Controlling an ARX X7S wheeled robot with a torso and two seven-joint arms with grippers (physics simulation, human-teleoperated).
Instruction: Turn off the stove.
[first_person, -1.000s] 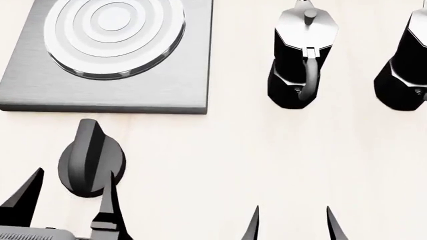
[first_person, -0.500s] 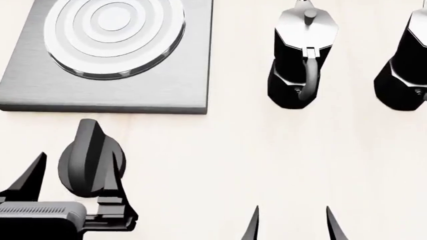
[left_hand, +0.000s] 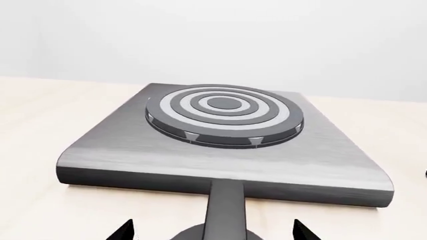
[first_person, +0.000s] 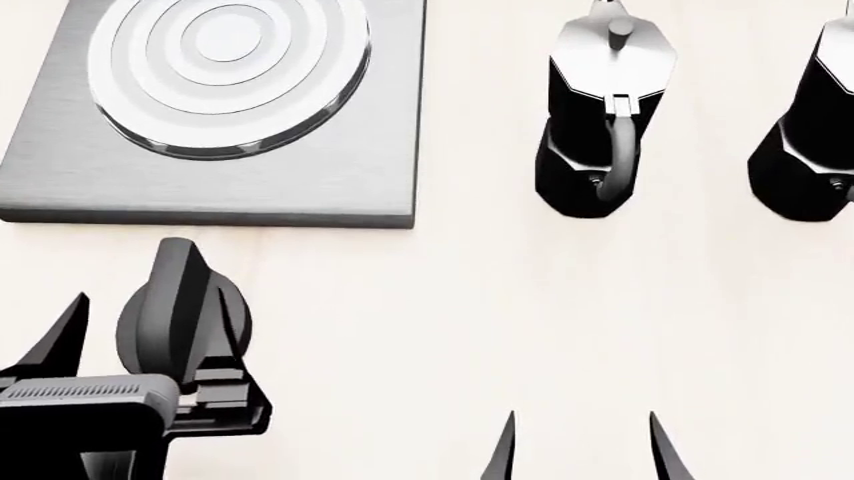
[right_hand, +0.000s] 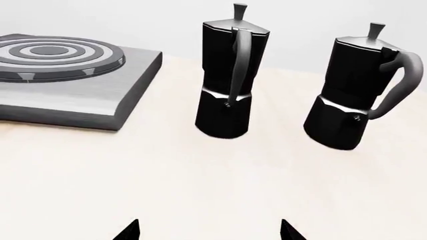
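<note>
The stove (first_person: 267, 175) is a square brushed-grey plate with a ringed burner (first_person: 227, 65) at the head view's upper left; it also shows in the left wrist view (left_hand: 220, 155) and the right wrist view (right_hand: 80, 100). Its black ridged knob (first_person: 180, 315) sits on the table in front of the plate, ridge pointing toward the stove. My left gripper (first_person: 140, 345) is open, one finger on each side of the knob, not touching. In the left wrist view the knob's ridge (left_hand: 225, 210) stands between the fingertips. My right gripper (first_person: 581, 445) is open and empty over bare table.
Two black-and-silver moka pots stand at the right: one (first_person: 601, 120) mid-right, one (first_person: 807, 130) at the right edge. They also show in the right wrist view, the nearer (right_hand: 230, 75) and the farther (right_hand: 353, 90). The light wooden table (first_person: 441, 330) lies under everything.
My left gripper has moved forward so that its fingers now straddle the knob, and more of the wrist shows in the head view. The knob has not turned. The right arm is nearly still.
</note>
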